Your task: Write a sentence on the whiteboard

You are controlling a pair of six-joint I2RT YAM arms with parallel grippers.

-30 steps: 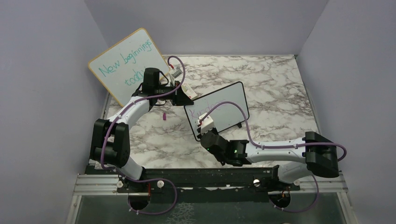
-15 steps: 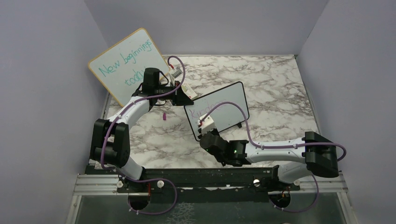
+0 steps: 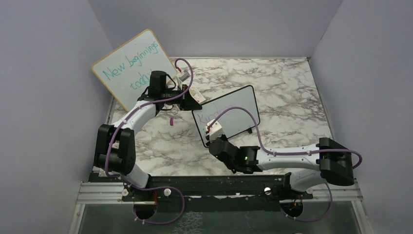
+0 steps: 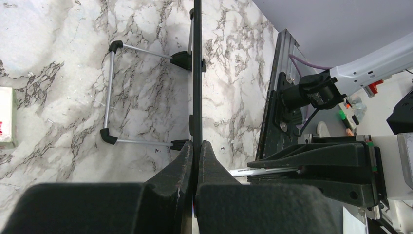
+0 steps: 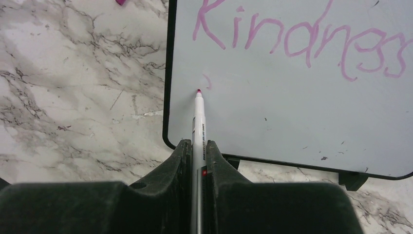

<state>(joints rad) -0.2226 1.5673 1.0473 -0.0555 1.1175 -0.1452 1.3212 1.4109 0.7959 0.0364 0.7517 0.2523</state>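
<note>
I have the left gripper (image 4: 196,152) pinched shut on the thin black edge of the whiteboard (image 5: 292,112). From above, that grip sits at the board's far left corner. The board stands tilted on the marble worktop (image 3: 292,92), propped on a wire stand (image 4: 111,92) with black feet that I see behind it in the left wrist view.

The right gripper (image 5: 197,151) is clamped around a white marker (image 5: 198,124). The marker points up the board face, and its pink tip touches the surface close to the left frame, below the letter K. The sentence (image 5: 297,44) reads "Kindness" in pink across the top, with a short pink tick (image 5: 208,82) just beside the tip.

A pink cap (image 3: 171,122) lies on the worktop left of the whiteboard. A larger wood-framed board (image 3: 131,68) with teal writing leans at the left wall, behind the left arm.
</note>
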